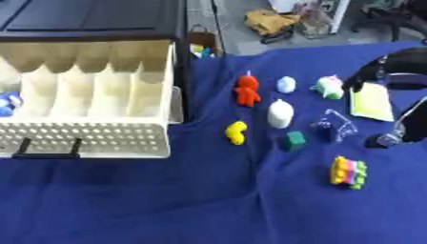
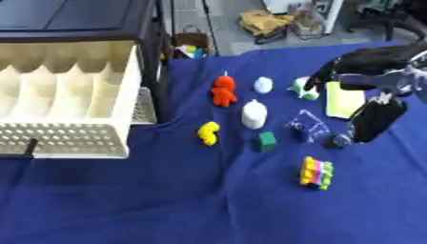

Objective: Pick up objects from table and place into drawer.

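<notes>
**Right now: my right hand hangs over the toys, the drawer stands open**

My right hand (image 2: pixel 367 90) comes in from the right side, above the far right of the blue cloth (image 1: pixel 167 200). Its fingers are spread and relaxed, and I hold nothing; one dark fingertip points toward the pale green toy (image 1: pixel 330 87), another hangs near the clear plastic piece (image 1: pixel 335 125). My left hand shows in neither view.

The cream drawer (image 1: pixel 83 138) is pulled out on the left, under a dark cabinet top (image 1: pixel 92 16). It has scalloped dividers inside, a perforated front with a dark handle (image 1: pixel 46 153), and something blue and white (image 1: pixel 8 102) at its left edge.

The things to pick lie on the cloth, well apart from the drawer:
- a red figure (image 1: pixel 246 90)
- a small white shape (image 1: pixel 286 84) beside it
- a taller white piece (image 1: pixel 280 114), standing upright
- a yellow curved toy (image 1: pixel 237 132), nearest the drawer
- a green cube (image 1: pixel 294 139)
- a many-coloured striped block (image 1: pixel 349 172), nearest me
- a yellow-green flat pad (image 1: pixel 372 101), partly under my hand
</notes>
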### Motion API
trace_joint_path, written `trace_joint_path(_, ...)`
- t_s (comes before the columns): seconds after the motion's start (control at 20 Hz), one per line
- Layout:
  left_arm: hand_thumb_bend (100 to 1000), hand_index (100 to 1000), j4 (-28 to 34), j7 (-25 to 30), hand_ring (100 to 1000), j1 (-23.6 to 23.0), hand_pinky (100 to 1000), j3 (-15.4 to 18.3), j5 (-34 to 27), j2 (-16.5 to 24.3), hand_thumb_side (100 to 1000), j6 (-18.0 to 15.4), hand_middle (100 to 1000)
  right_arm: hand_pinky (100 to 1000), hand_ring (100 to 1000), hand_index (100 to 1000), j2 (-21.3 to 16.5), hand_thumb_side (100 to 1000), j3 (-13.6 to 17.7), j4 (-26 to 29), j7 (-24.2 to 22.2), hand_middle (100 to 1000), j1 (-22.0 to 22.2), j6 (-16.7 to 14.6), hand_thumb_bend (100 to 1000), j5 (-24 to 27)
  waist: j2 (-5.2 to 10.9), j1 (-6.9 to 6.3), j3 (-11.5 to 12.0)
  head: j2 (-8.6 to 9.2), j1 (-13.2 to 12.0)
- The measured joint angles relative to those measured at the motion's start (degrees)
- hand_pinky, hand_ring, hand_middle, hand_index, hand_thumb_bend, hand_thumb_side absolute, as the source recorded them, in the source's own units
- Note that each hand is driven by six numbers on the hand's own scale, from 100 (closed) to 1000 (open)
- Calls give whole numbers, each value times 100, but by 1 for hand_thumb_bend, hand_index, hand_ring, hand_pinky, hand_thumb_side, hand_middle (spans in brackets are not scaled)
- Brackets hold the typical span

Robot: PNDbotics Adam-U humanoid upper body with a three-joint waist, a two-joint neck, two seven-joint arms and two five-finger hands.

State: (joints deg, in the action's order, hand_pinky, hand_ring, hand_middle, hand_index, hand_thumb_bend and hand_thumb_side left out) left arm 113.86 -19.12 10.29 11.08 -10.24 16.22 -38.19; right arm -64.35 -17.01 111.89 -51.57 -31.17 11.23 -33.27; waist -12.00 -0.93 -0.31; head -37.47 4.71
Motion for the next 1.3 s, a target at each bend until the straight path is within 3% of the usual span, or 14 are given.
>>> trace_joint_path(0.35, 294, 804, 0, 13, 651, 29, 478, -1, 0, 0, 981, 13, 608, 831, 930, 905, -7, 367, -47, -67, -11, 788, 121, 3, 615, 65, -36, -1, -9, 30, 0)
trace_joint_path(0.65, 291, 802, 0, 16, 651, 32, 477, -6, 0, 0, 979, 16, 608, 826, 930, 878, -7, 454, -138, -161, -18, 770, 254, 28, 700, 78, -54, -5, -8, 36, 3)
trace_joint_path(1.0, 291, 799, 0, 20, 651, 38, 474, -33, 1, -2, 978, 24, 607, 822, 932, 865, -5, 517, -296, -341, -18, 763, 329, 29, 719, 54, -71, -5, -9, 79, 15)
trace_joint_path(1.3, 292, 799, 0, 27, 652, 45, 471, -33, 2, -3, 976, 34, 607, 820, 933, 860, 23, 444, -457, -510, -18, 757, 329, 92, 666, 86, -77, -4, -14, 96, 59)
